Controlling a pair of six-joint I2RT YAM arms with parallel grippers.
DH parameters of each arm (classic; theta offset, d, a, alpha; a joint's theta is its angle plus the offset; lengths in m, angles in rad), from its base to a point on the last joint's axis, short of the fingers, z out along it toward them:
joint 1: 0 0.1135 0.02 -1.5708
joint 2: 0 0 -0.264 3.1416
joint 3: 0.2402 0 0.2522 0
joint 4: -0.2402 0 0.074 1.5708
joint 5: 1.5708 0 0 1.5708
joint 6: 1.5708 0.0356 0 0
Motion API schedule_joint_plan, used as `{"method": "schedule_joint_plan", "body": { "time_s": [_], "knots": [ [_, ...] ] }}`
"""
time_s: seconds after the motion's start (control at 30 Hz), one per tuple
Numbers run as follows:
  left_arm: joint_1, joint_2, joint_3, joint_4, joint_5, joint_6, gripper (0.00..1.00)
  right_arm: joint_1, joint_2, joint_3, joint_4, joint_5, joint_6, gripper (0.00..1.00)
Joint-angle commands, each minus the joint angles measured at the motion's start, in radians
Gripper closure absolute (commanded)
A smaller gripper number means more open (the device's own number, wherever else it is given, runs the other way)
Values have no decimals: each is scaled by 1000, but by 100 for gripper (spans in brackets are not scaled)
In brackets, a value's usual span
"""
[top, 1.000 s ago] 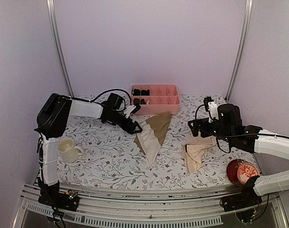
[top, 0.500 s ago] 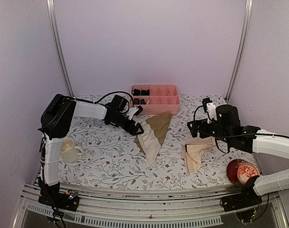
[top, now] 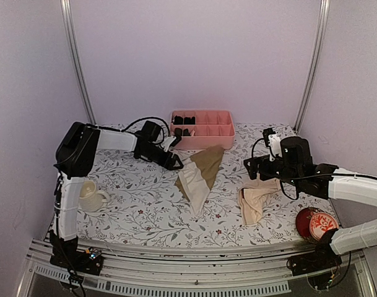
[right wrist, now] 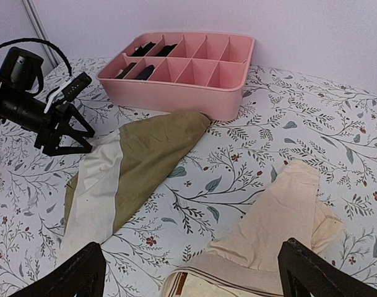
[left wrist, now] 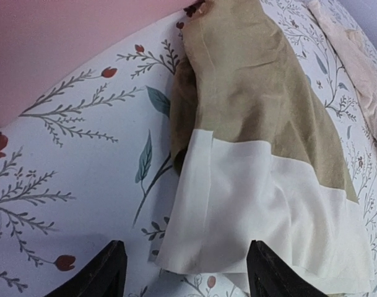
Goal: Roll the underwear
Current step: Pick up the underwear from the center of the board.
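Well, left gripper (top: 175, 163) sat low at the olive pair's (top: 200, 173) ten o'clock edge, jaws apart astride the cream hem (left wrist: 238, 204), likely lining up a pinch. Meanwhile right gripper (right wrist: 193, 266) hovered wide open and empty over the peach pair (top: 255, 201) at four o'clock.

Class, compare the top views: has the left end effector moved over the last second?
Yes, a little. The left end effector has shifted toward the back of the table, closer to the pink tray.
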Motion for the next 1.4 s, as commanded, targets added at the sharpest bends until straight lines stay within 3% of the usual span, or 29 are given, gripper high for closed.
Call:
{"method": "schedule_joint_plan", "body": {
  "time_s": [0.0,0.3,0.53,0.73,0.93,1.17,1.37],
  "knots": [
    [-4,49,30,-72,50,3,33,4,13,0,21,18,-9,1],
    [-10,69,42,-94,46,0,56,4,17,1,19,20,-10,1],
    [-12,68,39,-104,41,-12,67,5,35,8,17,19,-15,1],
    [-15,48,42,-107,41,-16,99,4,45,11,29,-19,-33,1],
    [-26,-44,67,-147,118,-21,100,53,40,6,109,-97,-104,1],
    [-59,-187,41,-168,248,-43,100,224,130,46,242,74,-288,1],
    [-72,-270,-39,-92,298,-92,100,381,329,97,443,293,-434,1]
  ]
}}
